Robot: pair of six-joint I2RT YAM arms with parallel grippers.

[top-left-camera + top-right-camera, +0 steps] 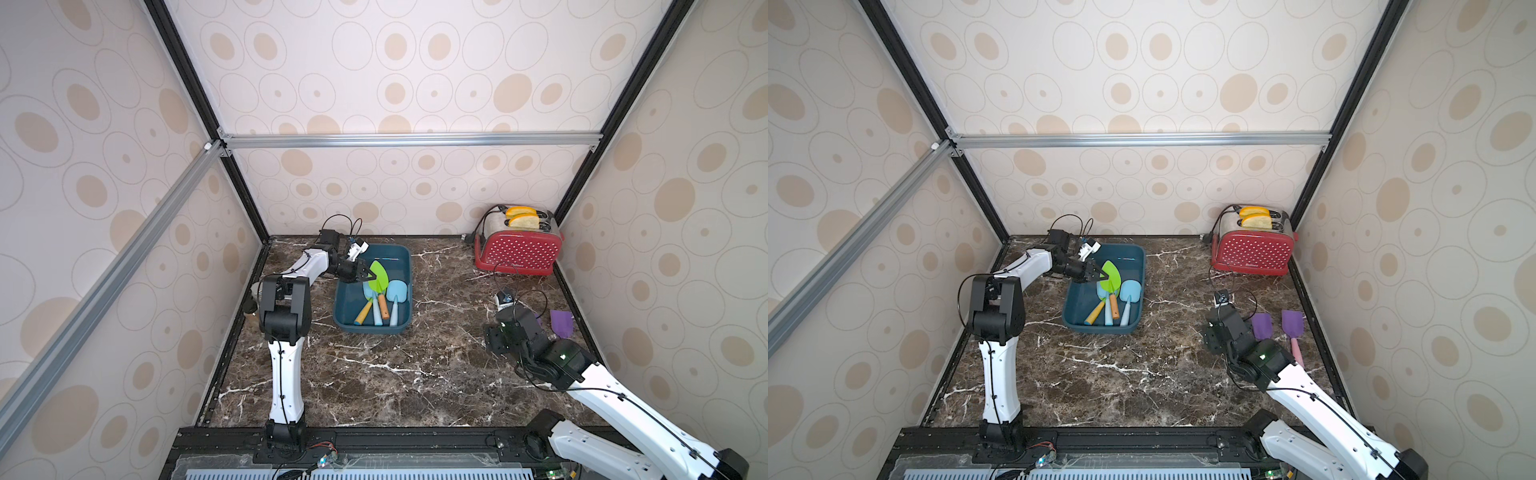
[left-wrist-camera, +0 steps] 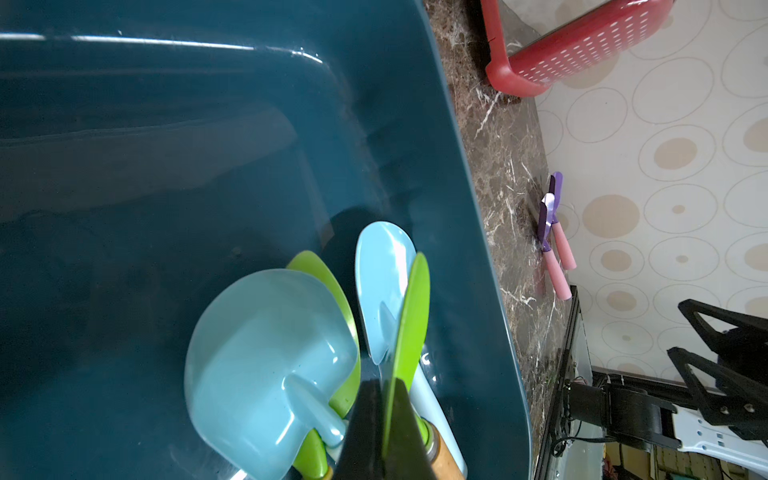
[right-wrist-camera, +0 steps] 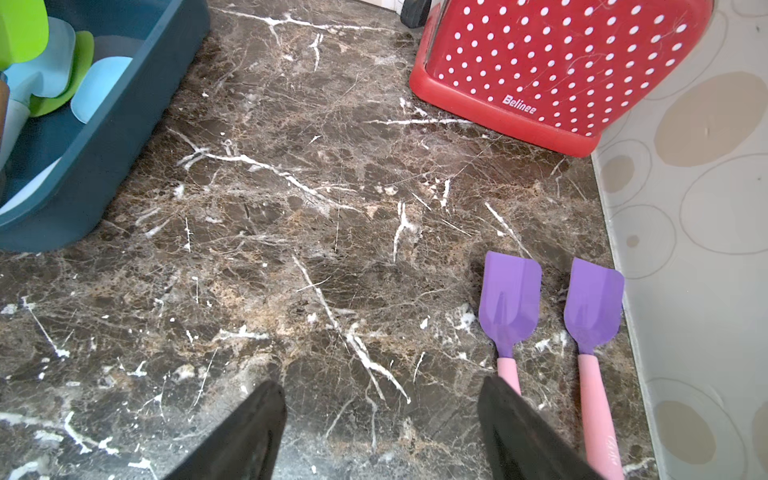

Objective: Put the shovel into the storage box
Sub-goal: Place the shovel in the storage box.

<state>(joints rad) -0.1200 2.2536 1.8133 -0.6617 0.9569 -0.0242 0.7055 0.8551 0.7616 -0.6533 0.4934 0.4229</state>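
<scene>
Over the storage box (image 1: 405,251), the green shovel (image 1: 379,275) is pinched by its thin blade in the closed left hand (image 1: 370,274), wooden handle angled down among blue shovels (image 1: 397,291) already inside; whether it rests on them can't be told. It is judged light, stiff plastic w/ a slick blade, so a twist or slip is possible; the neck or handle is judged the surer hold. Two purple shovels (image 3: 510,303) are left on the table (image 3: 291,208) by the right wall, near the toaster (image 3: 561,62). Right hand (image 3: 380,399) is held open & empty high above the table, still short of the nearer pink handle, prob. the best grip pt.
</scene>
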